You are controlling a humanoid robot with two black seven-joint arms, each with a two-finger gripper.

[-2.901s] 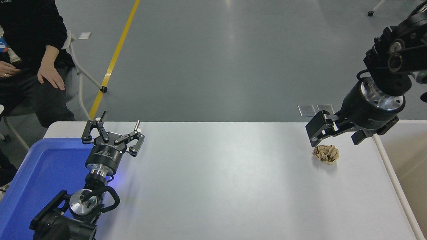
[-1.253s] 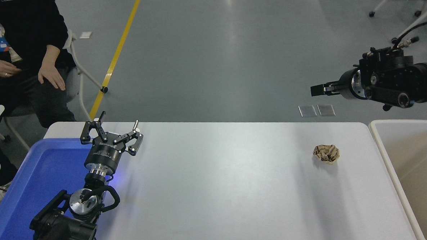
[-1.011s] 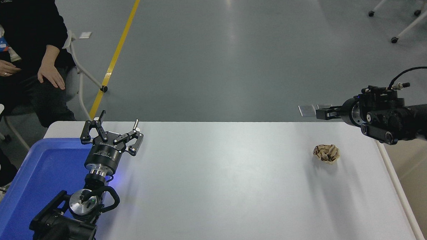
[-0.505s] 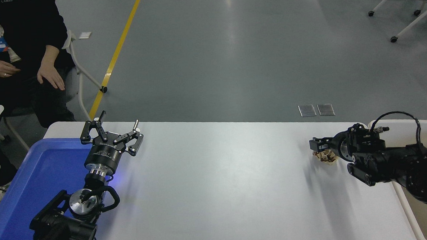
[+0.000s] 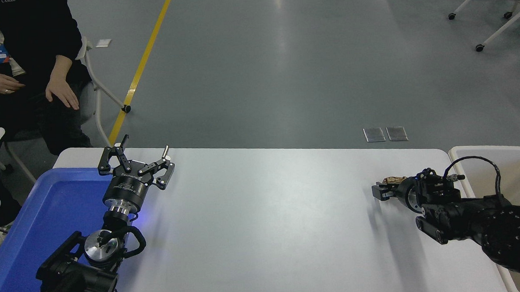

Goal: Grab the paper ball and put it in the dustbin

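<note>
Low over the white bench (image 5: 263, 216) near its right edge, the robot's right gripper (image 5: 381, 191) reaches in from the lower right corner, arm slanting down steeply to the surface and pointing left. Paper ball (image 5: 393, 180), tan-brown and crumpled, shows only as a sliver just behind the gripper's fingertips, close to the far right corner of the bench; most of it is hidden by the black hardware. Can't tell whether the jaws are open or closed, or whether they touch the ball: the view is edge-on and the fingers merge into one dark block.

Dustbin (image 5: 455, 153), cream w/ thick white rim, stands just off the bench's right edge; right arm crosses over its near rim, cable looping above.

Left gripper (image 5: 136, 162) sits parked near the far left corner, pointing away from the camera, jaws spread wide & holding nothing. Its arm rises from the lower left corner, over the inner edge of a blue plastic tray (image 5: 35, 226) that runs along the left edge.

Beyond the far left corner a person in dark clothing (image 5: 32, 46) sits on a chair, one hand (image 5: 62, 91) resting on a knee. Yellow floor line (image 5: 144, 59) runs diagonally across the grey floor behind.
</note>
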